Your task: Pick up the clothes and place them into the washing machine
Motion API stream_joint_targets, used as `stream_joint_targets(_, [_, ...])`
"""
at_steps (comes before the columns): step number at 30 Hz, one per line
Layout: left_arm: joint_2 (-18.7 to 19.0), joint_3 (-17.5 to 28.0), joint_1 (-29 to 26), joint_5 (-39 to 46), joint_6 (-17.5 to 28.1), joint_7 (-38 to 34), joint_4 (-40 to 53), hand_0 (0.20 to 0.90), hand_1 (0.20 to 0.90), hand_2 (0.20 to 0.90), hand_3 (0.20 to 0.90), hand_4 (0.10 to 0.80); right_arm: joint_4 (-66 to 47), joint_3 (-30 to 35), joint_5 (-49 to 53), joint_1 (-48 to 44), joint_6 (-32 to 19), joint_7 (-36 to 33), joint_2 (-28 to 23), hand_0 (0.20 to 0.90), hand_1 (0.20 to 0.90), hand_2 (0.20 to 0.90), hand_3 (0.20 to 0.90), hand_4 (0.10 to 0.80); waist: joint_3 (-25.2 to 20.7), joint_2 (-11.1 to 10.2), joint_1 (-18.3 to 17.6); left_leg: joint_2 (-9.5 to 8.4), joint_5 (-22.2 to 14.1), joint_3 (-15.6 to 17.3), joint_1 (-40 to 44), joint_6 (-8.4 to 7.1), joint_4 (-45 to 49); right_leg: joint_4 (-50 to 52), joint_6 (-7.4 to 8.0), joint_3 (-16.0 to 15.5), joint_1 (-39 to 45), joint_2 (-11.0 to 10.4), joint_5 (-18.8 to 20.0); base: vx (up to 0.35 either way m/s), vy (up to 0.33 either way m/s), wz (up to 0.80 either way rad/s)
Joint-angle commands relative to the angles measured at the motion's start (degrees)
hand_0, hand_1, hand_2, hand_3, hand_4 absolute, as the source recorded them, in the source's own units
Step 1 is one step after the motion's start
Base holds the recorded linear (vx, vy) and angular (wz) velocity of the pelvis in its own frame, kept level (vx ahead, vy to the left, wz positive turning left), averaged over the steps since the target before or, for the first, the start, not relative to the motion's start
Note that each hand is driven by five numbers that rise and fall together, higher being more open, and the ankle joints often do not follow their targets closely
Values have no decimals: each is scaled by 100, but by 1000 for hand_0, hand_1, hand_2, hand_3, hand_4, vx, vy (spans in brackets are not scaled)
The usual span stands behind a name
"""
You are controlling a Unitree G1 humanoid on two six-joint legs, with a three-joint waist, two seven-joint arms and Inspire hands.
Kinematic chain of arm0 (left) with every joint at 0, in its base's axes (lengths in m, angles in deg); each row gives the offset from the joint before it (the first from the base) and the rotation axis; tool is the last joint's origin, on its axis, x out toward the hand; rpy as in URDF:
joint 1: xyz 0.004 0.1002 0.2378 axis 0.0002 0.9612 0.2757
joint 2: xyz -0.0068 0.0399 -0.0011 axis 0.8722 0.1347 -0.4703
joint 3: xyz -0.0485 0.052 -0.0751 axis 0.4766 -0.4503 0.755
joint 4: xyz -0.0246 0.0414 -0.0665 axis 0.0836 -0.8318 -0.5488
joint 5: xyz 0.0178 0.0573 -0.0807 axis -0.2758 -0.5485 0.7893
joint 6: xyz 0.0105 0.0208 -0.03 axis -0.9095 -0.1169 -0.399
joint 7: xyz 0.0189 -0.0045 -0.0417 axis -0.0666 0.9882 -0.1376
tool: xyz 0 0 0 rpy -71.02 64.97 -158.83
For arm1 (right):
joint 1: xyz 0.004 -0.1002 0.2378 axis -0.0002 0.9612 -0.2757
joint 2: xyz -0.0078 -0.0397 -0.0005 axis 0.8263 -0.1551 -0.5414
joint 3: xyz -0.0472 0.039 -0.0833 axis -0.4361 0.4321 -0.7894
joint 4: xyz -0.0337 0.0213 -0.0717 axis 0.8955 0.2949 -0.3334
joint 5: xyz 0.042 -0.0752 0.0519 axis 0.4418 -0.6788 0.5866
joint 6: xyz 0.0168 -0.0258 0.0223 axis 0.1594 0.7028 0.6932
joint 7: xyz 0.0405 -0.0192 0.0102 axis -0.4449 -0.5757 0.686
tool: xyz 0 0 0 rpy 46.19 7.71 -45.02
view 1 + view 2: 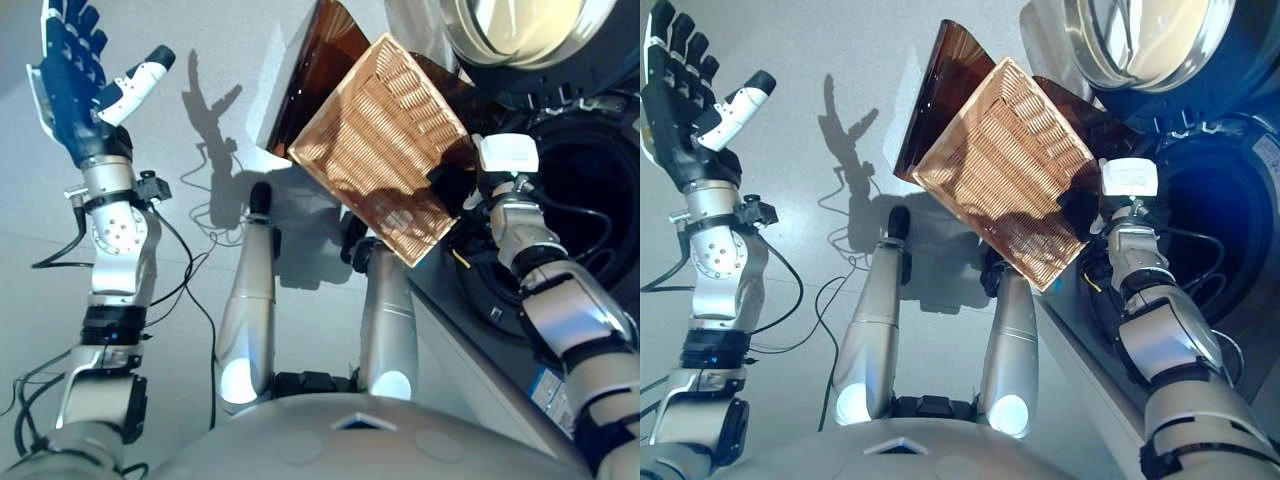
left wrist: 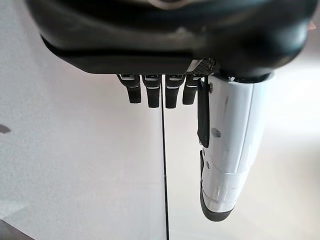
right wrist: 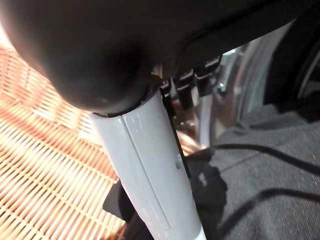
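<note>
My right hand (image 1: 452,190) is open at the edge of an orange-brown slatted laundry basket (image 1: 380,140). The basket rests on a brown stand, its ribbed inside and open mouth facing me, beside the washing machine's dark drum opening (image 1: 590,190). In the right wrist view the white-covered thumb (image 3: 150,165) lies along the basket's slats (image 3: 45,165), and dark grey cloth (image 3: 270,170) shows just past the hand. Whether that cloth lies in the drum or the basket I cannot tell. My left hand (image 1: 75,80) is raised at the far left, open and holding nothing.
The washer's round door (image 1: 520,30) stands swung open above the drum. The machine's front panel (image 1: 500,350) runs along my right side. Grey tiled floor (image 1: 200,60) stretches to the left, with a seam (image 2: 164,175) visible under the left hand.
</note>
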Motion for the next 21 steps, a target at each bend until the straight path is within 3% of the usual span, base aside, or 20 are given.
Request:
stream_joint_targets(1, [-127,290,297,-253,687,-6,445,900,900,900,900,800,506,-269,-171,1468,137,157,131,900,900,900,900,800,-954,338,-196,-72,-364,-266,-168,32,65,-446,-145,-142,-179,242,188,-36,-27,-1])
stream_joint_targets(15, [-116,371,432,-321,653,-84,390,900,900,900,900,800,133,181,269,1818,32,-301,137,900,900,900,900,800,-1062,223,-343,36,-170,-308,-9,-43,-173,-743,-209,-179,21,331,337,-17,-10,0])
stream_joint_targets(19, [-119,415,435,-351,666,-156,360,900,900,900,900,800,13,365,501,1889,-26,-516,144,900,900,900,900,800,-1062,147,-381,44,-34,-313,143,-71,-473,-1035,-205,-200,189,367,450,-13,-31,-1])
stream_joint_targets(21, [-127,456,460,-384,682,-194,368,900,900,900,900,800,-101,501,640,1963,-85,-638,128,900,900,900,900,800,-1035,100,-407,29,275,-303,182,-76,-725,-1318,-227,-246,245,372,721,-59,-26,-2])
